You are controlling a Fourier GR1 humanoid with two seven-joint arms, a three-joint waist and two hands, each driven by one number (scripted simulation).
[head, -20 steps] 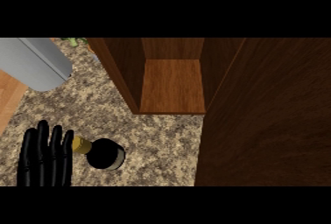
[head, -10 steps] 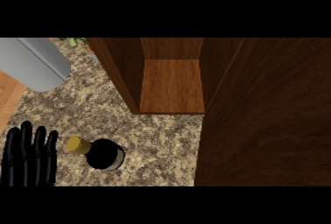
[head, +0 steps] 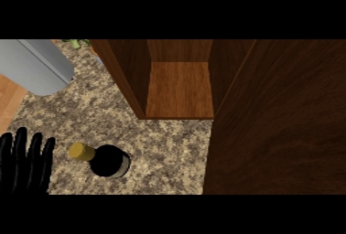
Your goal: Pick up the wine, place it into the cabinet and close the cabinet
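1. The wine bottle [head: 108, 160] stands upright on the speckled table [head: 162, 146], in front of the open cabinet [head: 179, 89].
2. The left hand [head: 25, 162] is just left of the bottle, fingers straight, holding nothing.
3. A grey cylinder [head: 37, 64] lies left of the cabinet.

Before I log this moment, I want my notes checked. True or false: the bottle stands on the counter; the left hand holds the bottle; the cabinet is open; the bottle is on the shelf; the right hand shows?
1. The bottle stands on the counter. True.
2. The left hand holds the bottle. False: it is open, fingers straight, beside the bottle and apart from it.
3. The cabinet is open. True: its door is swung aside and the shelf shows.
4. The bottle is on the shelf. False: it is on the counter, in front of the cabinet.
5. The right hand shows. False: it is not in view.
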